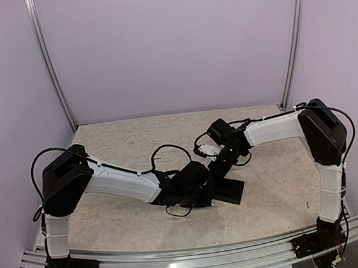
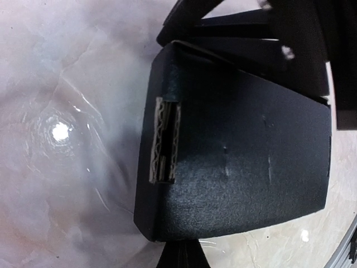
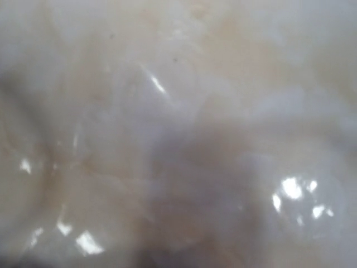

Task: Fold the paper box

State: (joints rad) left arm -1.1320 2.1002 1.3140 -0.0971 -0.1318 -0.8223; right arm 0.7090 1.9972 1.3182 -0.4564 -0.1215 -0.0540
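Black paper box [image 1: 231, 192] lies on the table [image 1: 286, 180] near its centre, left gripper [image 1: 193, 178] fully closed over its left part, right gripper [image 1: 222, 165] at its far edge, opening not discernible.

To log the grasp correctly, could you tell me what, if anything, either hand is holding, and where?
It cannot be told. The left hand is shut at the paper box; the right hand meets its far edge, grip hidden.

Marbled beige table [image 1: 281, 187]; black paper box [image 1: 231, 191] apparently flat on it
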